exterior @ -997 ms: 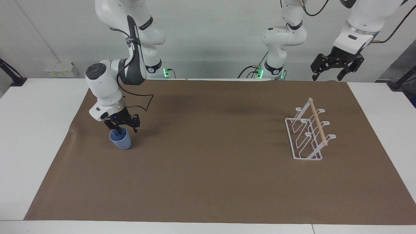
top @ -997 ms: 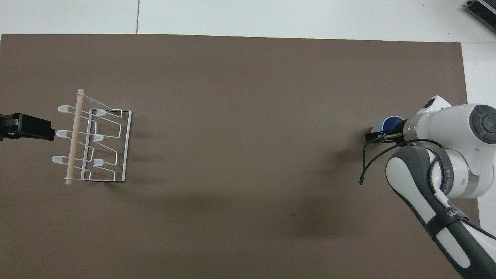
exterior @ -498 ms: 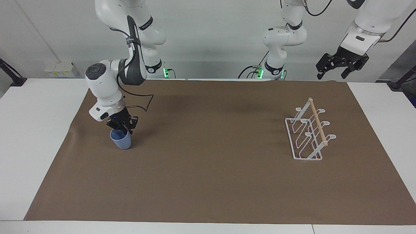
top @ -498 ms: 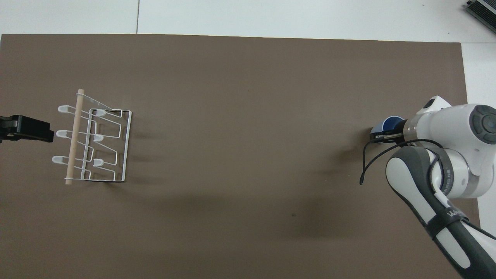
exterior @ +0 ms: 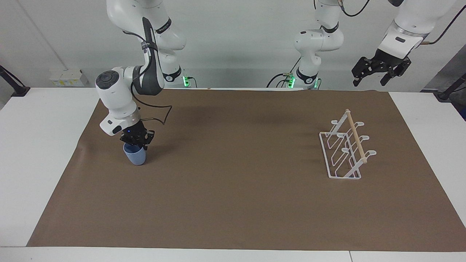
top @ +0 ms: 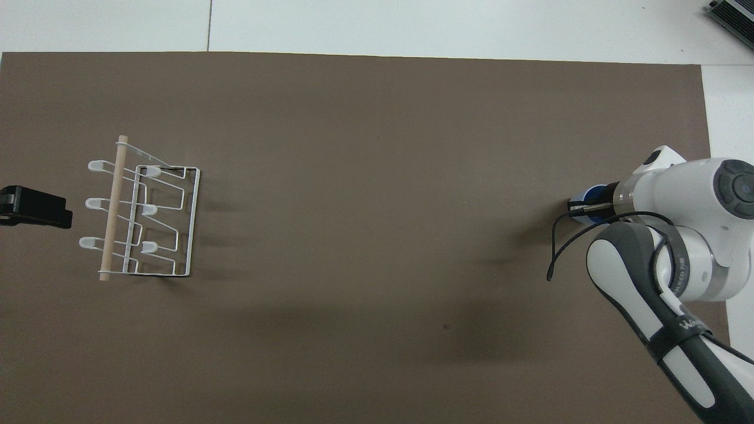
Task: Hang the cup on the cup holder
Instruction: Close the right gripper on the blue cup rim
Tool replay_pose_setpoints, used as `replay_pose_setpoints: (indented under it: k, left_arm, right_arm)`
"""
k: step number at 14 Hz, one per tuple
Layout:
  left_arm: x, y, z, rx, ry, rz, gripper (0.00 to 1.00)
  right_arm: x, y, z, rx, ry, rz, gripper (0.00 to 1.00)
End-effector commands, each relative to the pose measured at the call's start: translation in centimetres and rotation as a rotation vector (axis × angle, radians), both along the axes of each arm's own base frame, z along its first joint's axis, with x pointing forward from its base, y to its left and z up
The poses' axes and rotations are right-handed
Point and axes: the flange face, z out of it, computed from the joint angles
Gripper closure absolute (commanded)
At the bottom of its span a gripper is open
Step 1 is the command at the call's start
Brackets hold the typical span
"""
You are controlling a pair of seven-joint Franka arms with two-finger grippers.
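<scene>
**Inspector A:** Where is the small light blue handleless plastic cup sitting?

**Inspector B:** On the brown paper mat, toward the right arm's end of the table, upright and leaning slightly. The right gripper is pressing down at its rim, fingers drawn together and clamping the cup's wall. From overhead, only a sliver of the cup is showing beside the wrist.

**Inspector A:** And the white wire cup holder with the light wooden dowel?

**Inspector B:** It is standing bare toward the left arm's end, well apart from the cup.

**Inspector A:** The left gripper?

**Inspector B:** It is hanging high over the left arm's end of the mat, fingers spread apart, holding nothing; that arm is waiting.
</scene>
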Motion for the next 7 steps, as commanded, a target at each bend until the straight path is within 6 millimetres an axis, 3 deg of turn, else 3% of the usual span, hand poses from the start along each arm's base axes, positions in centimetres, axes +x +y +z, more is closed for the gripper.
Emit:
replay_pose_setpoints:
  k: [1,7]
  left_arm:
    - [-0.41,-0.35,0.18,0.007,-0.031,-0.017,0.0]
    - [-0.19,-0.34,0.23,0.001,-0.044,-0.019,0.0]
  right_arm:
    - [-0.08,-0.44,-0.01,-0.013,-0.007,0.025,0.88]
    - [-0.08,-0.44,-0.01,-0.013,-0.007,0.025,0.93]
